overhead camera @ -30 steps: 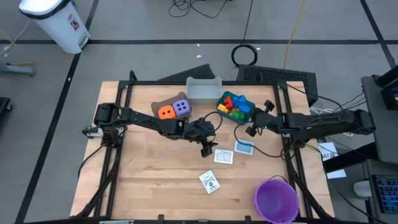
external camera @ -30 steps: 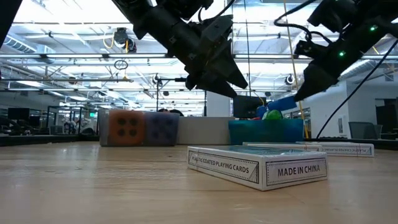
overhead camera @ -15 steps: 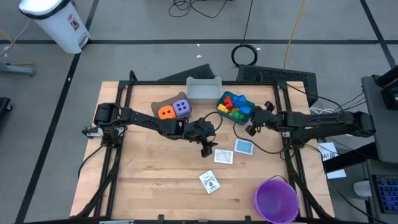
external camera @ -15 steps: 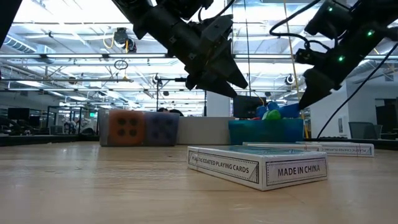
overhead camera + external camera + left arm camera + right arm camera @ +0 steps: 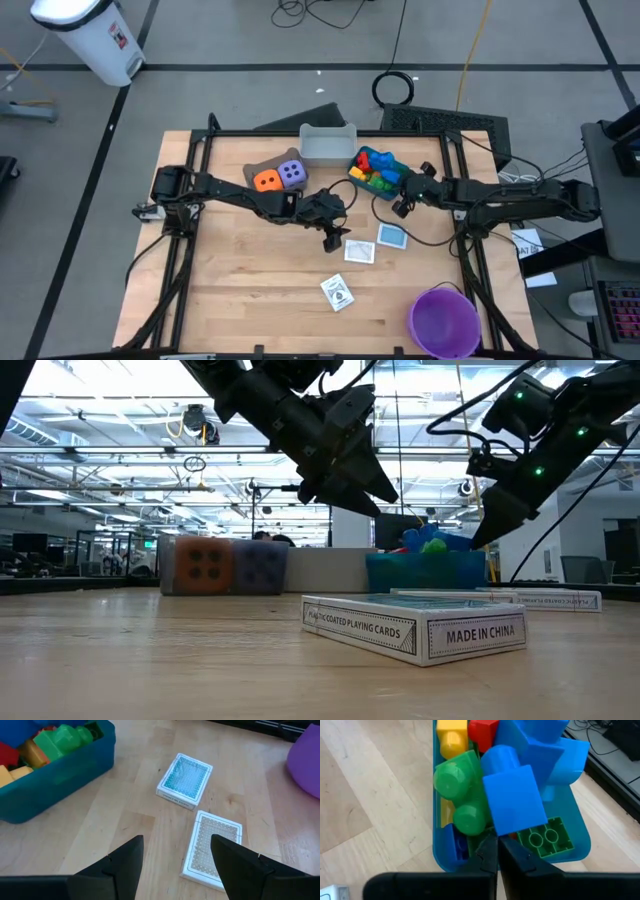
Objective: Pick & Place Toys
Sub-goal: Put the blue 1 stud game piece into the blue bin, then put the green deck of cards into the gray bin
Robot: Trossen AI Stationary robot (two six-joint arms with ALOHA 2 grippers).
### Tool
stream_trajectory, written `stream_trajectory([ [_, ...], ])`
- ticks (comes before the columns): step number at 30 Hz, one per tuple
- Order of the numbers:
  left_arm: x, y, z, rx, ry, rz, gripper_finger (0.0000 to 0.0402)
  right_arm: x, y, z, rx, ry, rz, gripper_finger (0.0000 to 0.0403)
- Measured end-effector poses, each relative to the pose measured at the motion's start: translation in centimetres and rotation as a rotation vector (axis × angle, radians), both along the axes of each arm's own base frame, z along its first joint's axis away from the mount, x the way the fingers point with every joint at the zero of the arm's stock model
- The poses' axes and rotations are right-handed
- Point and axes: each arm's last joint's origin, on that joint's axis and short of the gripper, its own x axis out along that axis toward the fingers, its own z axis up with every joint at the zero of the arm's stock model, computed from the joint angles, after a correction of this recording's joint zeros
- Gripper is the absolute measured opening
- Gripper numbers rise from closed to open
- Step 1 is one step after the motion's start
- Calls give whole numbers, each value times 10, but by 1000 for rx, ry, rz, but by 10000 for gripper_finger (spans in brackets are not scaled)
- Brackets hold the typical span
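Note:
My left gripper [image 5: 331, 238] hangs open over the middle of the table. Under it two card packs [image 5: 185, 781] [image 5: 212, 847] lie flat on the wood, and a third pack [image 5: 338, 292] lies nearer the front edge. My right gripper [image 5: 497, 845] is shut and points slanting down over the blue bin [image 5: 378, 170], right above its heaped bricks: a blue one [image 5: 515, 805], a green one [image 5: 457, 795] and others. The orange die [image 5: 266, 181] and the purple die [image 5: 291, 173] sit side by side in the brown bin. My right gripper's shut fingertips [image 5: 490, 851] stand at the lower corner of the blue brick [image 5: 506, 827], coming slanting down from the table's right side. I cannot tell whether they touch it.
A grey bin [image 5: 328, 145] stands at the far edge between the brown and blue bins. A purple bowl [image 5: 443, 320] sits at the near right corner. Bare wood lies in the near left part of the table [image 5: 240, 290].
My right gripper has moved down and toward the table's left, closer over the blue bin's bricks, turning a little as it went; it has stayed shut.

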Motion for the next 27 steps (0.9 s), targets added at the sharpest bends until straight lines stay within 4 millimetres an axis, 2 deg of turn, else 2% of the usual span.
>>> stream_trajectory([
  [5,0,0,0,7,0,10,237,-2,0,3,-7,-20,-2,39],
  [18,0,0,0,4,-1,13,237,-6,3,17,-13,-135,-8,203],
  [23,0,0,0,0,-1,15,237,-7,4,18,-14,-145,0,240],
  [27,0,0,0,0,-1,15,237,-7,5,9,-11,-138,1,256],
])
